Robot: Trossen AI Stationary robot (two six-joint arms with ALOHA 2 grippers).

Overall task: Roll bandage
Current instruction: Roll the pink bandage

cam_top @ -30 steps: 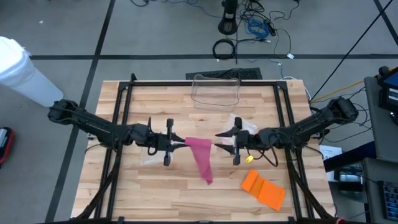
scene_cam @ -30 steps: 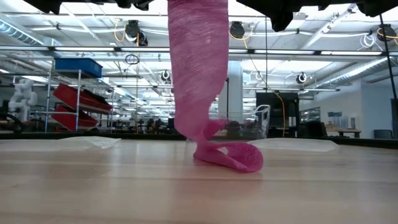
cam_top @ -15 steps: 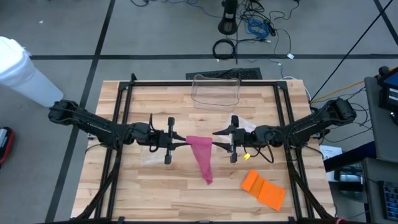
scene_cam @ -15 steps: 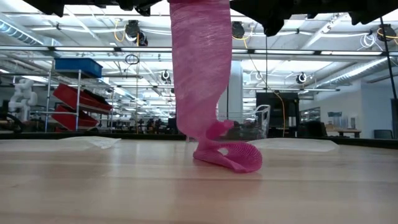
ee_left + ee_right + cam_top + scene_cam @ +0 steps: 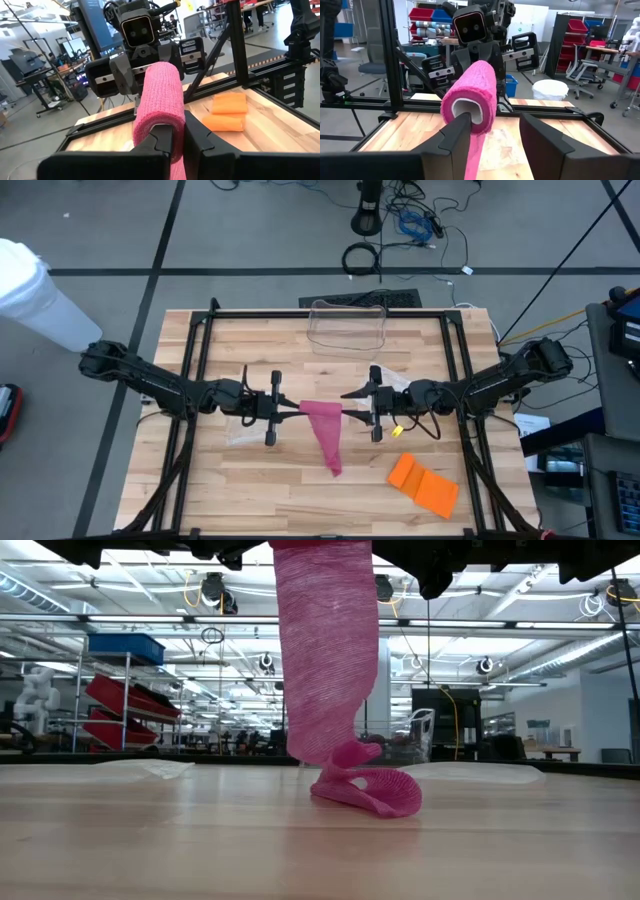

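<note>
A pink bandage roll hangs level above the table's middle, between my two grippers. Its loose tail hangs down, and the tail's crumpled end lies on the wood. My left gripper is shut on the roll's left end. My right gripper is open at the roll's right end, where the white core shows. One of its fingers stands right in front of the core, the other well clear of the roll. I cannot tell whether it touches. My left gripper pinches the roll's near end between its two fingers, coming level from the table's left, along the roll's axis. The roll is lifted clear and lies level. Its tail hangs slack below it, down to the table.
A clear plastic tub stands at the far middle. Orange bandages lie at the near right. Clear wrappers lie under both arms. Black frame rails run along the table's sides.
My right gripper has gone a little toward the table's left, up to the roll's right end. The roll stays lifted in my left gripper, and the hanging tail has swung slightly.
</note>
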